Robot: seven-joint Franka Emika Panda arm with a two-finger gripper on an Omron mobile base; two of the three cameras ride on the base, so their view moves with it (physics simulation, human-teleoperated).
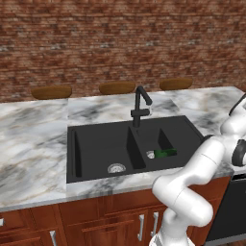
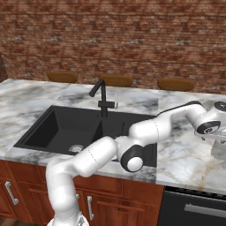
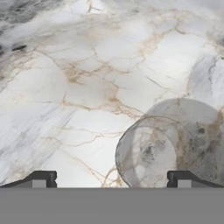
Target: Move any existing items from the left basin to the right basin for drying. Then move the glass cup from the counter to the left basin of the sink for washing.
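I've got the white marble table w/ grey veins (image 1: 33, 139) running the full width, reddish-brown wooden cabinets (image 1: 96, 226) below and a red brick wall (image 1: 120, 38) behind. Three brown wooden stool seats (image 1: 116, 87) sit along the far edge. The matte black double sink (image 1: 86, 170) is cut into the middle, black angular faucet (image 1: 140, 105) at its divider.

Room to move: the wider black left basin (image 1: 96, 149) holds nothing but its round silver drain (image 1: 116, 168). The narrower black right basin (image 1: 166, 139) holds the small glossy dark-green tapered item (image 1: 165, 153), lying just beside that basin's drain. Broad bare marble left of the sink; on the right side the arm stretches out over the marble past the sink's right edge, above a dark appliance front (image 2: 194, 207) under the table.

In the hand view the pale see-through glass cup (image 3: 168, 146) stands on the marble, seen from above, its rim reaching down between the two dark fingers (image 3: 41, 179) but off-centre, much nearer the one on that view's right side. The gripper (image 3: 111, 180) is spread wide, pinching nothing; can't tell if a tip touches the glass.

No brands, labels or writing I can read anywhere.
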